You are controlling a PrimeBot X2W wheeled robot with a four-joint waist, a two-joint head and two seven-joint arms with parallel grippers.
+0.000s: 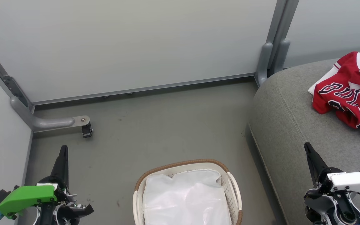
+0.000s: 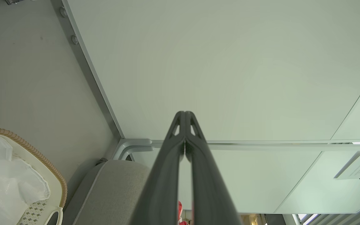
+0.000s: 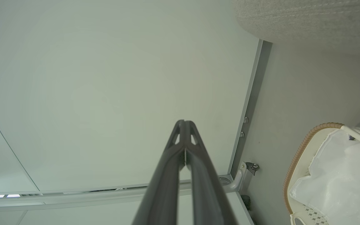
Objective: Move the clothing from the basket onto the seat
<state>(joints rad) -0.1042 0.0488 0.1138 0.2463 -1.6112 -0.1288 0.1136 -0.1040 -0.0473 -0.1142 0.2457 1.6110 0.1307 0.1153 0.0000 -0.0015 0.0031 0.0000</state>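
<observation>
Red clothing lies crumpled on the grey seat, up and right of the basket, which holds a white liner. The left gripper and right gripper flank the basket, jaws pressed together.

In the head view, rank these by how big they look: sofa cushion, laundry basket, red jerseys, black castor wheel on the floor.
1. Sofa cushion, clearly the largest.
2. Laundry basket and red jerseys: close, and both are cut off by the picture's edge, so not ranked.
3. Castor wheel, the smallest.
</observation>
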